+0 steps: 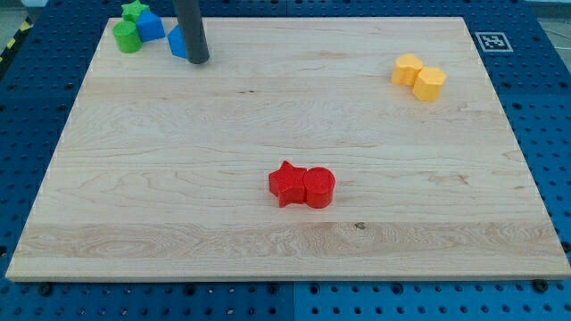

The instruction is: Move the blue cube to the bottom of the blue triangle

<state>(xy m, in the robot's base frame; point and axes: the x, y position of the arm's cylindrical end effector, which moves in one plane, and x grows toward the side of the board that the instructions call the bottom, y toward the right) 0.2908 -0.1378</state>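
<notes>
Pale wooden board [285, 107] lay over a blue pegboard bench and carried every block. At the view's top left, my tip [198, 61] stood touching the right side of a small blue block [177, 42], partly hidden behind the rod, its shape not clear. Just to the left sat another blue block [151, 25], wedged between a green star block [135, 10] and a green cylinder block [127, 37]. Which was the cube and which the triangle could not be told. The two blues stood near but apart, so the task looked unfinished: the final nudge remained. The rod carried no claw, so nothing opened or clamped.
</notes>
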